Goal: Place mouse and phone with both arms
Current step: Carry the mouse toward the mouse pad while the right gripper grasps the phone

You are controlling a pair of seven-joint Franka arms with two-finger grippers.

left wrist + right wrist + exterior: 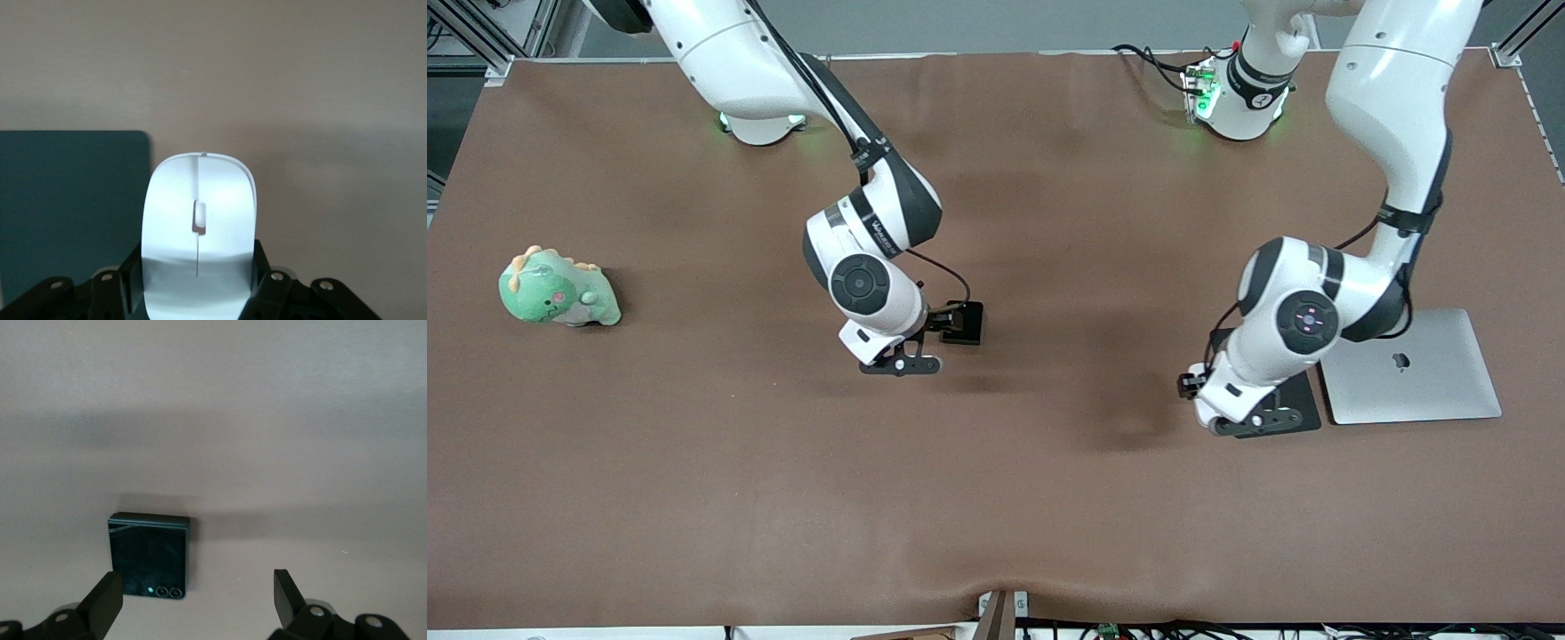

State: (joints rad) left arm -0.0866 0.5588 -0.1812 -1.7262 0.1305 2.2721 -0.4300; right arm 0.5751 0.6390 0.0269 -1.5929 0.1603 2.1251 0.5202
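The white mouse (200,220) sits between the fingers of my left gripper (198,272), which is shut on its sides. In the front view the left gripper (1263,420) hangs over the edge of the dark pad (1303,400), and the hand hides part of the mouse. The pad also shows in the left wrist view (67,213). The black, nearly square phone (150,555) lies flat on the brown table. My right gripper (193,597) is open and empty just above it, with the phone close to one finger. In the front view the phone (965,327) shows beside the right gripper (903,363).
A closed silver laptop (1409,366) lies beside the dark pad at the left arm's end. A green dinosaur plush (560,289) sits at the right arm's end. The brown table (996,498) is bare nearer the front camera.
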